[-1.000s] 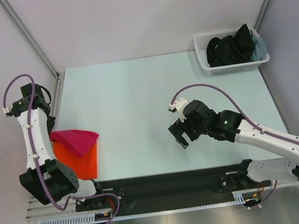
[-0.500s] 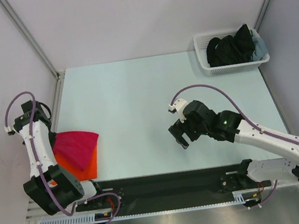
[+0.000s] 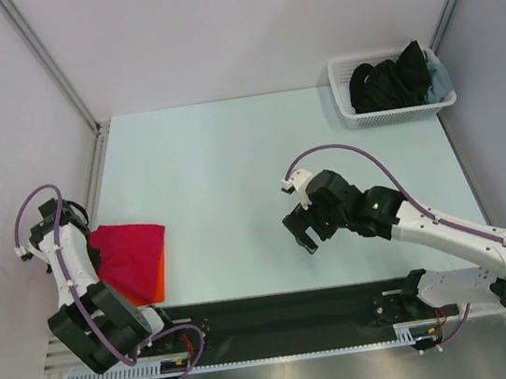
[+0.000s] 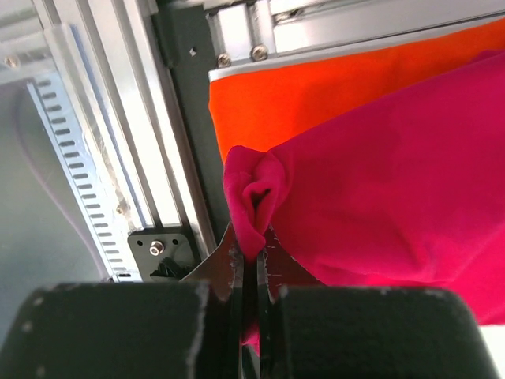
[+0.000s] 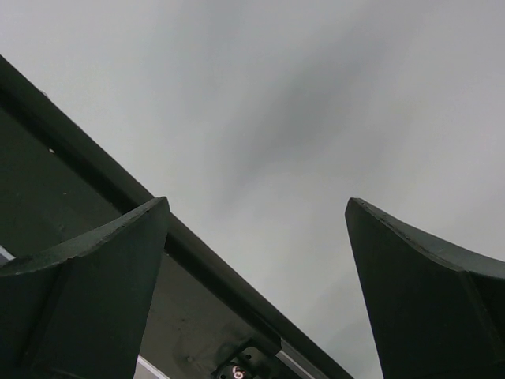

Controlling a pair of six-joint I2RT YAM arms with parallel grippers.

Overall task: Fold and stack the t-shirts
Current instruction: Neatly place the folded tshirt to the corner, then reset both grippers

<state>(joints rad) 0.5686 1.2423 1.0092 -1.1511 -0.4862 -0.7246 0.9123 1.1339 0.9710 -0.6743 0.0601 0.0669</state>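
Where the tabletop point(image 3: 229, 155) reaches the corner diagonally opposite the white basket point(image 3: 349, 118), item one: left pincer point(image 4: 251, 251), clenched on a bunched fold at the edge of the crimson t-shirt point(image 3: 132, 252); the cloth spreads from the fingertips toward the basket's side. Item two: orange t-shirt point(image 4: 316, 103), flat beneath the crimson one, showing only as a strip along its border. Item three: right pincer point(image 3: 303, 235), released, jaws spread wide, nothing between them, above bare tabletop, well apart from both shirts, between them and the basket. Basket holds dark cloth point(image 3: 389, 81).
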